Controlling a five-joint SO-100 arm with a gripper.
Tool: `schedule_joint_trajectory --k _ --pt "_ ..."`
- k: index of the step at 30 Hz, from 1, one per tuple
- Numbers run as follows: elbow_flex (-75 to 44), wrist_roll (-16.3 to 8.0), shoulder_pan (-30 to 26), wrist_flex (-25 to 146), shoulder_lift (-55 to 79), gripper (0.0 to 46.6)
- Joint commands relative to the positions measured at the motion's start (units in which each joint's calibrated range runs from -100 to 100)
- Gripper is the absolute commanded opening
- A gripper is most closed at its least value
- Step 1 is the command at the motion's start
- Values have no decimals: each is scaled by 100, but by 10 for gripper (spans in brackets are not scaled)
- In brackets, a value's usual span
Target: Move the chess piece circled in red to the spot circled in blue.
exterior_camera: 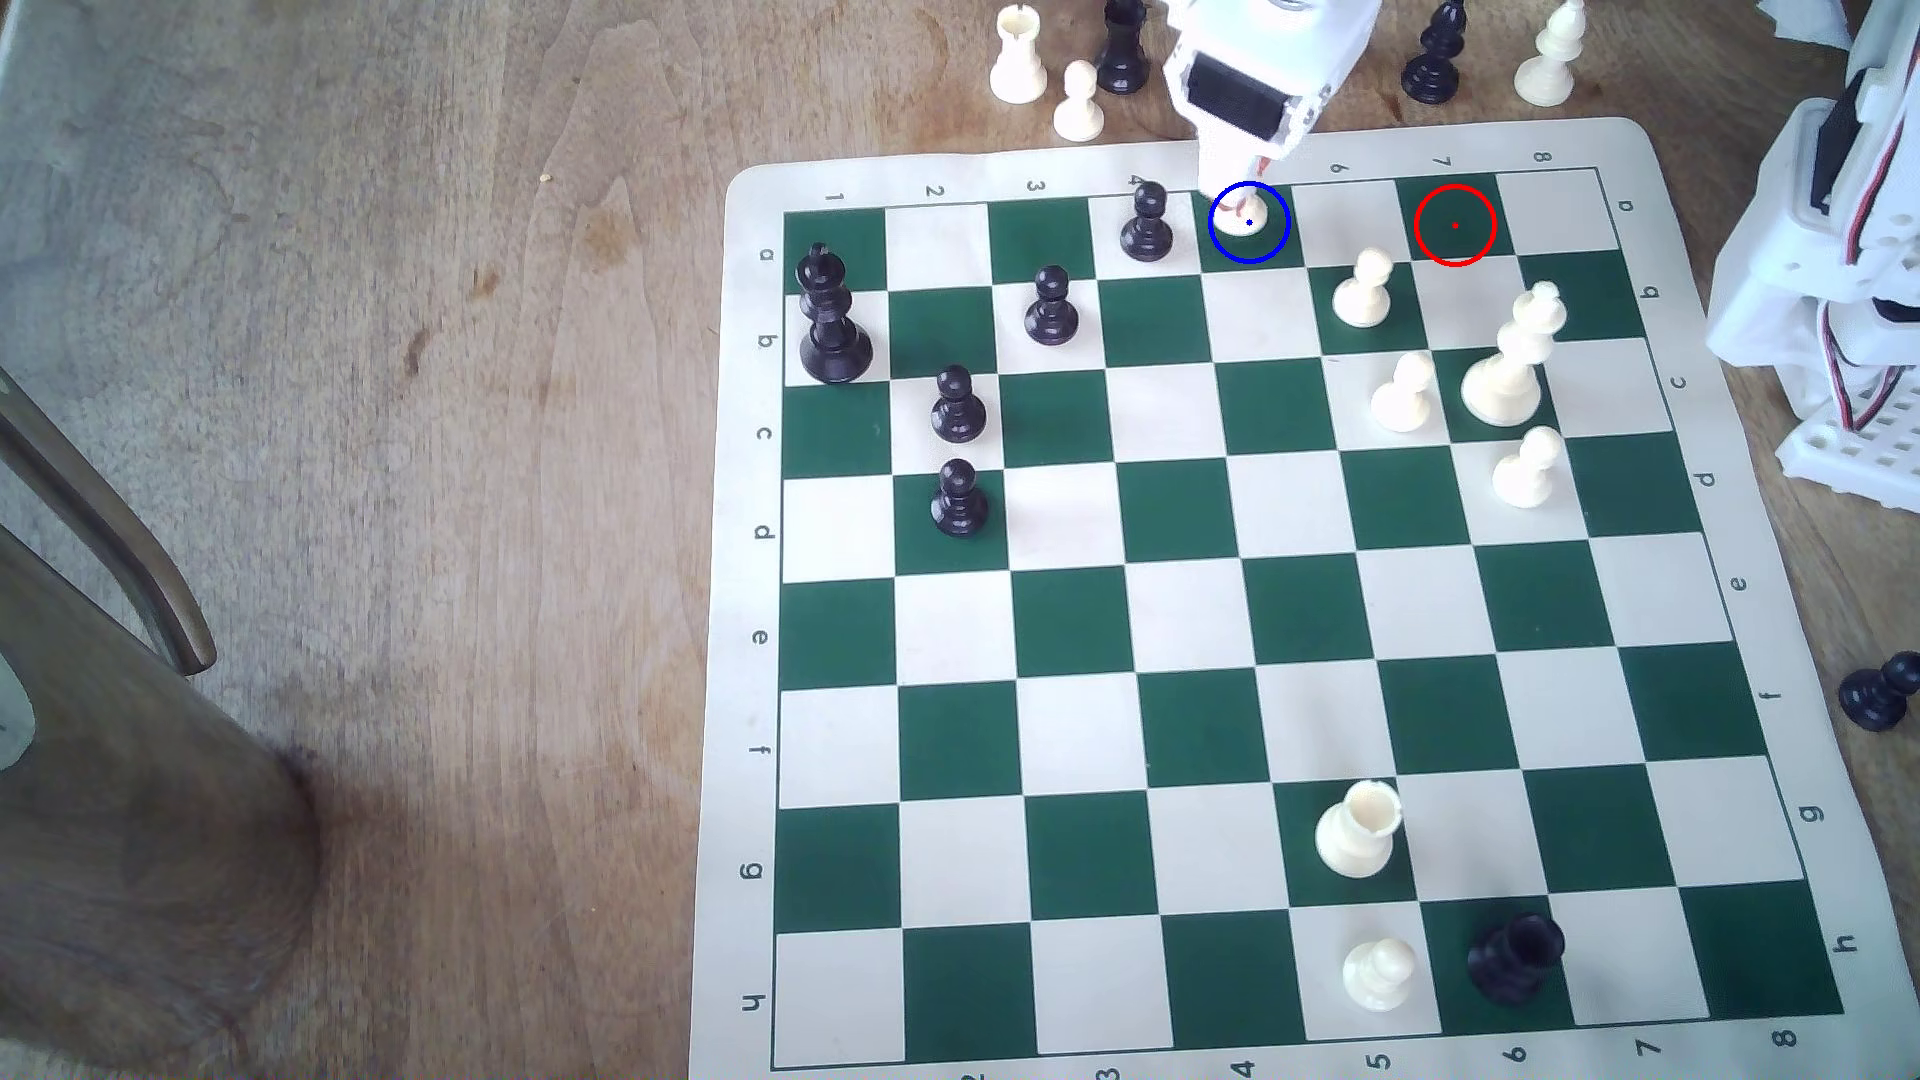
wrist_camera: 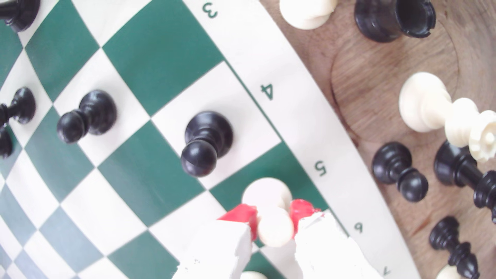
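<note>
A cream pawn (wrist_camera: 273, 214) stands on the blue-ringed green square (exterior_camera: 1273, 249), its head pinched between the arm's red-tipped fingers (wrist_camera: 243, 214), apparently to keep it upright while it settles; a black pawn (exterior_camera: 1147, 220) waits one square away; the red-ringed square (exterior_camera: 1455, 224) sits bare; beyond, spare pieces crowd the tabletop (exterior_camera: 416, 312).

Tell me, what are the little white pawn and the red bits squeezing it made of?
The white pawn looks like smooth, slightly shiny cream plastic, with soft highlights on its round head. The red pads on the gripper look soft and matte, maybe rubber or tape; the blur leaves that open.
</note>
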Motion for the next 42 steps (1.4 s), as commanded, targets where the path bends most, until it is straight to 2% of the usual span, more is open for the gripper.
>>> schedule_joint_trajectory --k 1,19,20,21,24,27,30,37,42 --pt "-34 39 89 -119 -154 1" --pt "138 68 11 -185 -44 5" --pt "138 68 19 -185 -44 21" --pt "156 83 42 -185 -44 59" --pt "183 78 81 -185 -78 94" --pt "319 -78 152 -471 -349 141" --pt "519 -73 191 -553 -825 168" --pt "782 -44 128 -398 -1521 181" --pt "1280 73 35 -135 -2174 181"
